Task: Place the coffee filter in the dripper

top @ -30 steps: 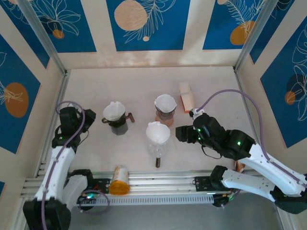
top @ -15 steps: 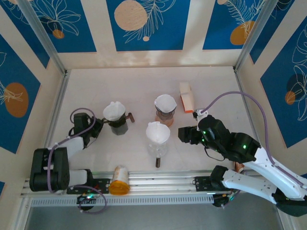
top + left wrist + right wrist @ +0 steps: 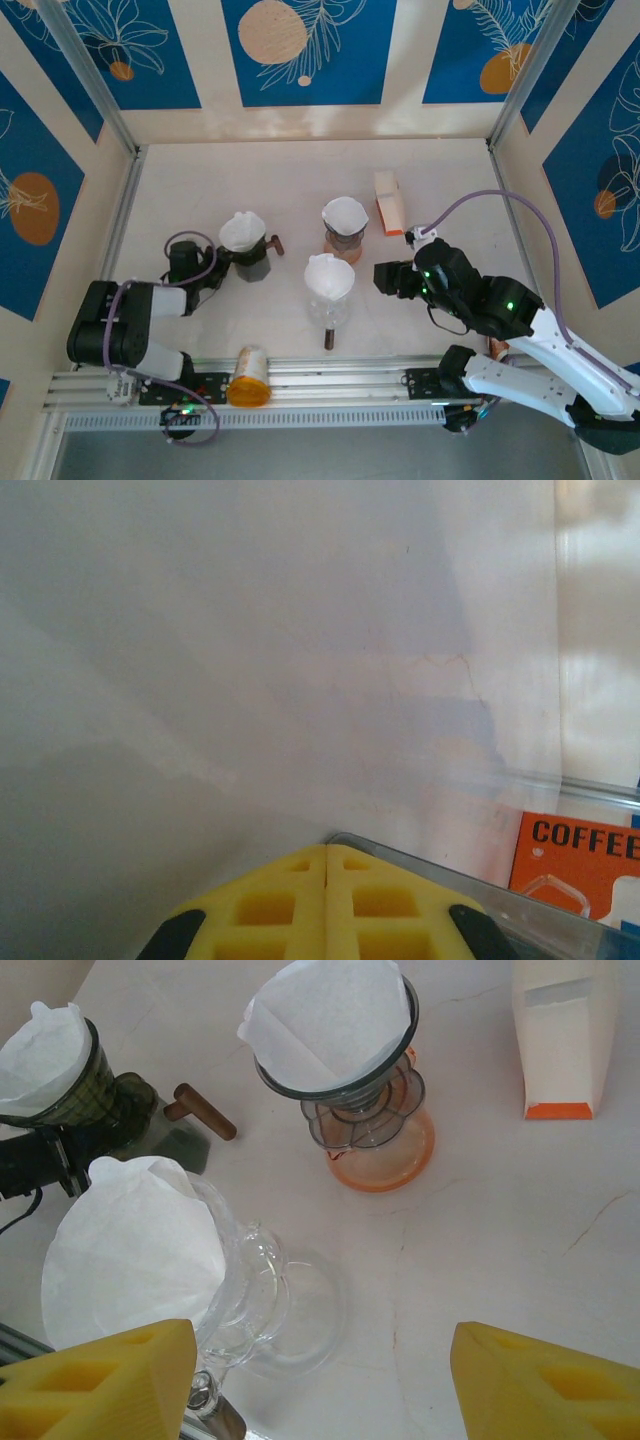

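Right claw (image 3: pixel 322 1385) agape; filter (image 3: pixel 130 1250) mouth-up, tip-down

Orange-&-white carton (image 3: pixel 389 203) sat toward far right of table (image 3: pixel 250 170), apart from other items, w/ "COFFEE" lettering on its orange face. Amber container (image 3: pixel 249 376) lay on metal rail (image 3: pixel 340 375) at near edge. Blue panels (image 3: pixel 300 50) w/ leaf & orange-circle prints lined the walls.
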Controlling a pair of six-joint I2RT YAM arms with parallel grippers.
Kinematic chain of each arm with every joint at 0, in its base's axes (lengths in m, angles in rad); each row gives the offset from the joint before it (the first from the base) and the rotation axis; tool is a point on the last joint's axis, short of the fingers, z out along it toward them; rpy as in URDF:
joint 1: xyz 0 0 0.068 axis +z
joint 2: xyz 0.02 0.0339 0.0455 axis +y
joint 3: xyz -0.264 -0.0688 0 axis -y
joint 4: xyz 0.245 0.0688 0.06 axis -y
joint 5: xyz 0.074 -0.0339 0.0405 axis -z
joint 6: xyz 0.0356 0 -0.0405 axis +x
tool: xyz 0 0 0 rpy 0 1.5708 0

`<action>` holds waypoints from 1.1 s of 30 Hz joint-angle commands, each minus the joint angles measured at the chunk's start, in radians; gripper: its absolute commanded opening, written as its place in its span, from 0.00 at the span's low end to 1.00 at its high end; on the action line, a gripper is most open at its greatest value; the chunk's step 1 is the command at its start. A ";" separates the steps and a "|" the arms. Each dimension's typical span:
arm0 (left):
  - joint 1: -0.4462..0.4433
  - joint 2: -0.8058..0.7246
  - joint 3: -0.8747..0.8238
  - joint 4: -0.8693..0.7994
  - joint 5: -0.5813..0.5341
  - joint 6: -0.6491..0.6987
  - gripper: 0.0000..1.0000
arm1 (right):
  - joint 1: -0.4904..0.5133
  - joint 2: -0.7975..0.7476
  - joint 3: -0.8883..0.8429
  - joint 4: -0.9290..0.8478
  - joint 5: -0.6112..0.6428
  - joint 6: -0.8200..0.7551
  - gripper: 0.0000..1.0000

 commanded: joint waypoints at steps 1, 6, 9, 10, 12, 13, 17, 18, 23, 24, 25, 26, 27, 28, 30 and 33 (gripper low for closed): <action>-0.038 0.048 -0.027 0.115 0.017 -0.036 0.00 | -0.010 -0.009 -0.006 0.004 0.009 0.013 0.69; -0.140 0.108 -0.022 0.176 -0.022 -0.054 0.00 | -0.016 -0.004 -0.017 0.013 0.002 0.027 0.69; -0.201 0.134 -0.003 0.196 -0.039 -0.058 0.00 | -0.018 0.004 -0.020 0.013 0.002 0.031 0.69; -0.216 0.139 0.002 0.198 -0.041 -0.057 0.00 | -0.018 0.007 -0.020 0.011 0.002 0.033 0.69; -0.229 0.137 0.004 0.193 -0.047 -0.058 0.00 | -0.018 0.008 -0.021 0.010 0.004 0.037 0.69; -0.230 0.127 -0.002 0.189 -0.052 -0.059 0.00 | -0.019 0.008 -0.022 0.010 0.004 0.040 0.69; -0.221 0.027 -0.016 0.064 -0.102 -0.025 0.00 | -0.018 0.008 -0.022 0.012 0.005 0.047 0.69; -0.218 -0.019 -0.017 0.005 -0.121 -0.011 0.00 | -0.019 0.009 -0.025 0.013 0.005 0.047 0.69; -0.193 -0.313 0.002 -0.358 -0.234 0.062 0.00 | -0.020 0.007 -0.023 0.007 0.038 0.059 0.70; -0.182 -0.382 0.008 -0.438 -0.261 0.076 0.00 | -0.019 0.002 -0.026 0.005 0.048 0.062 0.70; -0.168 -0.451 0.013 -0.511 -0.285 0.091 0.00 | -0.020 0.001 -0.029 0.005 0.061 0.066 0.70; -0.156 -0.508 0.022 -0.565 -0.303 0.105 0.00 | -0.020 -0.001 -0.030 0.005 0.072 0.069 0.71; -0.148 -0.569 0.041 -0.648 -0.331 0.128 0.02 | -0.022 -0.002 -0.031 0.000 0.087 0.070 0.71; -0.147 -0.629 0.068 -0.725 -0.369 0.160 0.08 | -0.021 -0.003 -0.031 -0.001 0.103 0.072 0.72; -0.145 -0.707 0.132 -0.855 -0.454 0.223 0.29 | -0.025 -0.002 -0.028 -0.004 0.142 0.066 0.74; -0.146 -0.752 0.236 -0.994 -0.611 0.314 0.82 | -0.027 -0.005 -0.027 0.010 0.222 0.052 0.77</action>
